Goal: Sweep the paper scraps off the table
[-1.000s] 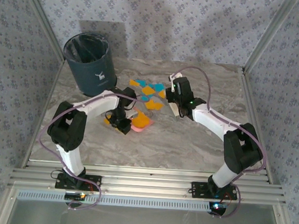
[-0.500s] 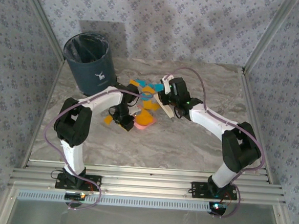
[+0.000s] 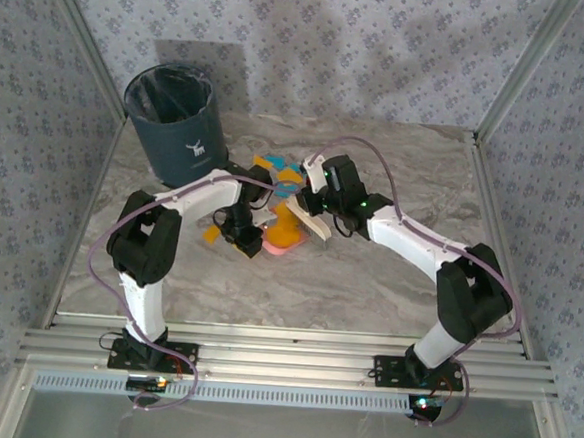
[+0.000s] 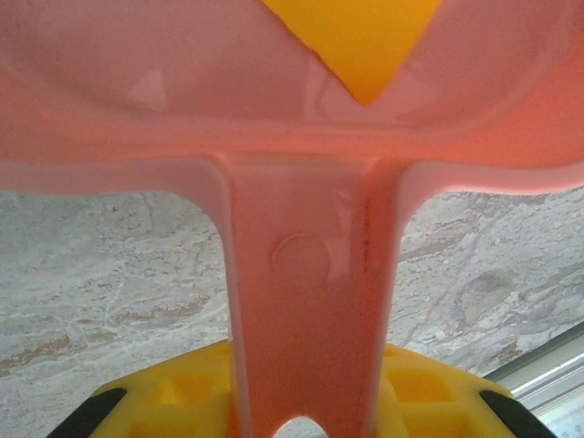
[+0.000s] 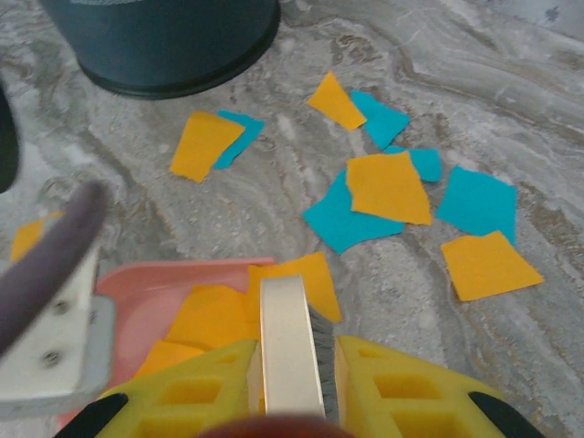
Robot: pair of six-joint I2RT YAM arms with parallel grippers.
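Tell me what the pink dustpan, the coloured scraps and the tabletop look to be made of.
The pink dustpan looks like glossy moulded plastic: soft highlights and a round mould mark on the handle. The paper scraps look like thin matte paper, lying flat with straight cut edges. The table has a smooth grey marble pattern; whether it is stone or printed laminate, I cannot tell.
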